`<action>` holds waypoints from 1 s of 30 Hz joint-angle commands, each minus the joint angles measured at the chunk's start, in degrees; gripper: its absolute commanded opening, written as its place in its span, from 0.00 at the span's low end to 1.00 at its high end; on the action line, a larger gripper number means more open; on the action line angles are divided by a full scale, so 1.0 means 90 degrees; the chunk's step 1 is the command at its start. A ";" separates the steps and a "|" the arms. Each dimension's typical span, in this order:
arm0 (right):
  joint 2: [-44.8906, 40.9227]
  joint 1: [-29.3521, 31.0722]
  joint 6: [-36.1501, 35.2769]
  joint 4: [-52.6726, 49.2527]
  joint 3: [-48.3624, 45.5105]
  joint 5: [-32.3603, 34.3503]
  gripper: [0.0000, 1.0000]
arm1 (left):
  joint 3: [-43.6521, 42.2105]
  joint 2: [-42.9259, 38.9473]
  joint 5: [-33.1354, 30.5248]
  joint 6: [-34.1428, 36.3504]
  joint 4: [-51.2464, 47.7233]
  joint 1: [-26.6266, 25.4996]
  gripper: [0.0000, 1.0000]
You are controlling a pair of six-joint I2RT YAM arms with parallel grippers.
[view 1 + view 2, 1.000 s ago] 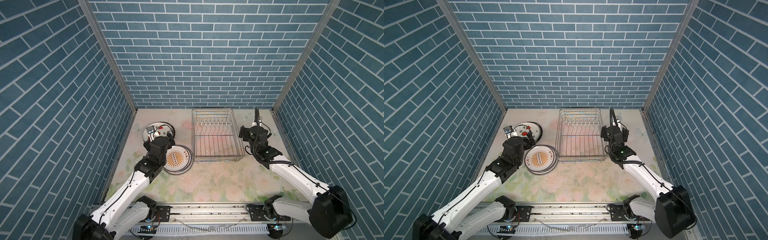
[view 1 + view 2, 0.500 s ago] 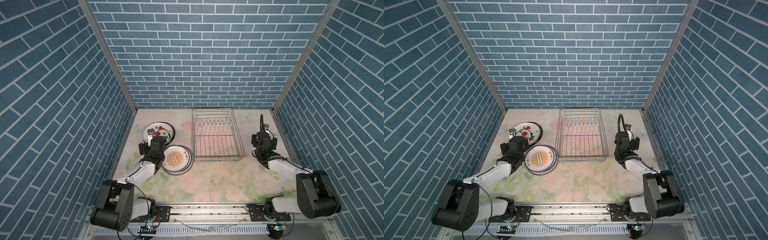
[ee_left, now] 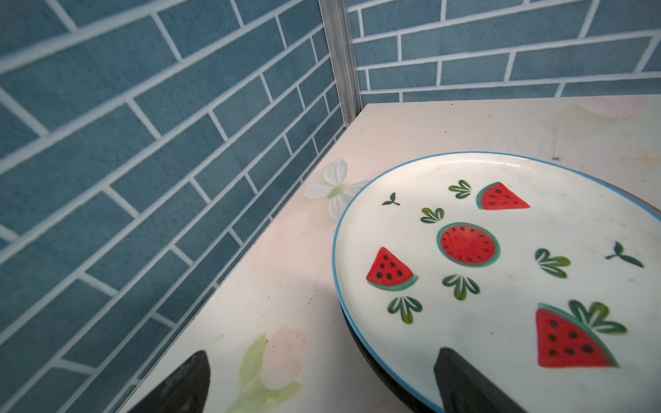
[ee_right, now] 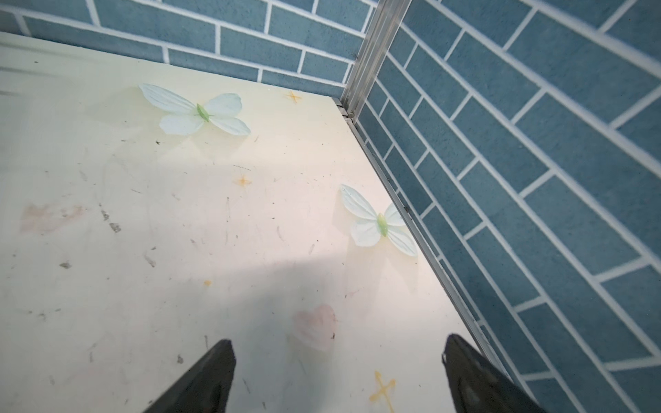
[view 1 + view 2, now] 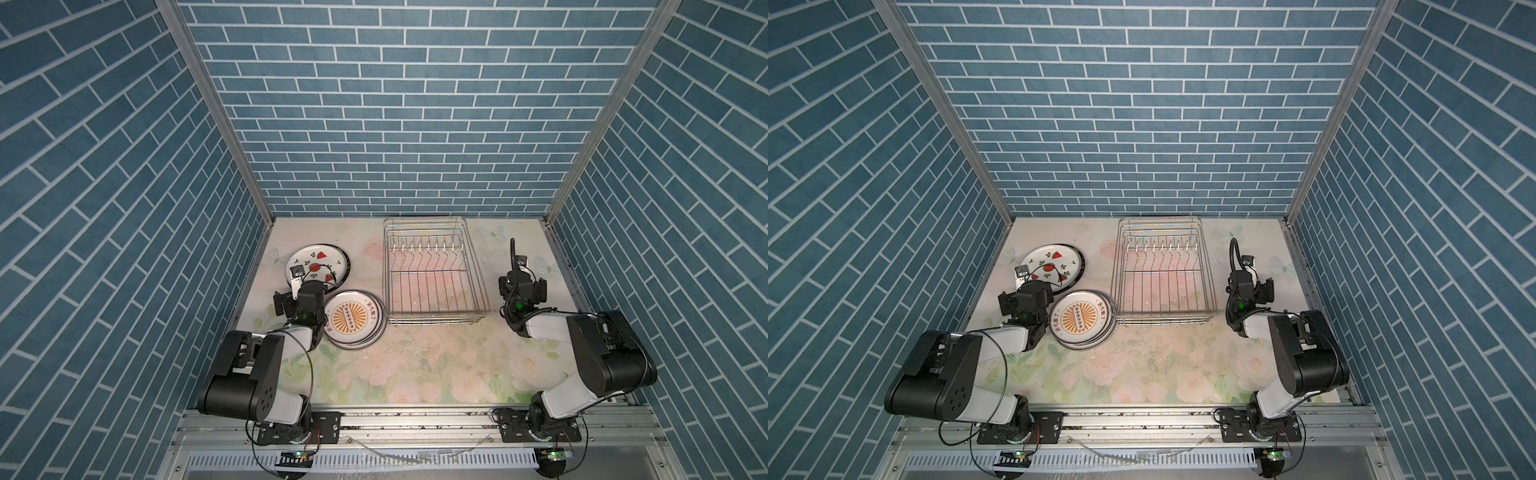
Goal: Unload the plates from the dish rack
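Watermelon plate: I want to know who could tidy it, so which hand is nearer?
Left. The left hand sits open at the edge of the watermelon plate; the right hand is across the dish rack, near the right wall.

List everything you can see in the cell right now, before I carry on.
dish rack: one, silver wire, back centre of the table, no plates in it
sunburst plates: one stack, count unclear, white with orange, left of the rack's front corner
watermelon plate: one, white with red slices, back left, lying on another plate
dark-rimmed plate: one, mostly hidden under the watermelon plate
table: one, pale floral print
walls: three, blue brick pattern
left gripper: open, empty, by the watermelon plate
right gripper: open, empty, over the table right of the rack
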 commanded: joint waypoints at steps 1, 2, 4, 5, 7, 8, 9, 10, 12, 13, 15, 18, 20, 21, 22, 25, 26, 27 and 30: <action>-0.0190 -0.0436 0.0365 0.0163 -0.0128 -0.0543 0.93 | -0.0079 -0.0100 0.0582 -0.0017 0.0595 0.0255 1.00; -0.0241 -0.0650 0.0525 0.0027 -0.0128 -0.0895 0.93 | -0.0050 -0.0102 0.0698 -0.0018 0.0511 0.0304 1.00; -0.0408 -0.1186 0.0851 0.0154 -0.0345 -0.2099 0.93 | 0.0002 -0.0044 0.0949 0.0065 0.0521 0.0331 1.00; -0.0491 -0.1375 0.0964 0.0326 -0.0504 -0.2546 0.93 | 0.0020 -0.0040 0.1018 0.0084 0.0474 0.0331 1.00; -0.0532 -0.1593 0.0948 0.0690 -0.0727 -0.3150 0.93 | 0.0017 -0.0044 0.1029 0.0094 0.0492 0.0341 1.00; -0.0393 -0.1590 0.0851 0.0848 -0.0728 -0.3291 0.93 | 0.0015 -0.0040 0.1062 0.0085 0.0481 0.0350 1.00; -0.0290 -0.1573 0.0778 0.0967 -0.0755 -0.3428 0.93 | -0.0027 -0.0046 0.1143 0.0120 0.0565 0.0351 1.00; -0.0311 -0.1575 0.0788 0.0956 -0.0766 -0.3462 0.93 | -0.0102 -0.0054 0.1259 0.0168 0.0702 0.0351 1.00; -0.0205 -0.1580 0.0753 0.1288 -0.0891 -0.3536 0.94 | -0.0219 -0.0069 0.1400 0.0215 0.0914 0.0351 1.00; -0.0188 -0.1579 0.0740 0.1363 -0.0929 -0.3557 0.95 | -0.0254 -0.0049 0.1567 0.0270 0.0997 0.0359 1.00; -0.0185 -0.1578 0.0744 0.1367 -0.0923 -0.3561 0.97 | -0.0340 0.0288 0.2731 0.0379 0.1320 0.0604 1.00; -0.0196 -0.1580 0.0744 0.1318 -0.0922 -0.3552 0.98 | -0.0384 0.0438 0.2372 0.0441 0.1593 0.0458 1.00; -0.0194 -0.1577 0.0744 0.1336 -0.0924 -0.3536 0.98 | -0.0413 0.0386 0.2457 0.0458 0.1690 0.0485 1.00; -0.0187 -0.1572 0.0735 0.1354 -0.0918 -0.3520 0.98 | -0.0404 0.0455 0.2454 0.0462 0.1687 0.0488 1.00; -0.0185 -0.1572 0.0742 0.1348 -0.0917 -0.3525 0.98 | -0.0415 0.0558 0.2438 0.0547 0.1957 0.0488 1.00; -0.0185 -0.1571 0.0752 0.1334 -0.0921 -0.3481 0.99 | -0.0361 0.0543 0.2392 0.0552 0.1825 0.0460 1.00; -0.0189 -0.1569 0.0749 0.1335 -0.0923 -0.3469 0.99 | -0.0302 0.0447 0.2410 0.0503 0.1535 0.0453 1.00; -0.0187 -0.1569 0.0744 0.1344 -0.0923 -0.3468 0.99 | -0.0278 0.0490 0.2367 0.0518 0.1542 0.0445 1.00; -0.0210 -0.1564 0.0744 0.1393 -0.0960 -0.3476 0.99 | -0.0275 0.0504 0.2337 0.0536 0.1551 0.0419 1.00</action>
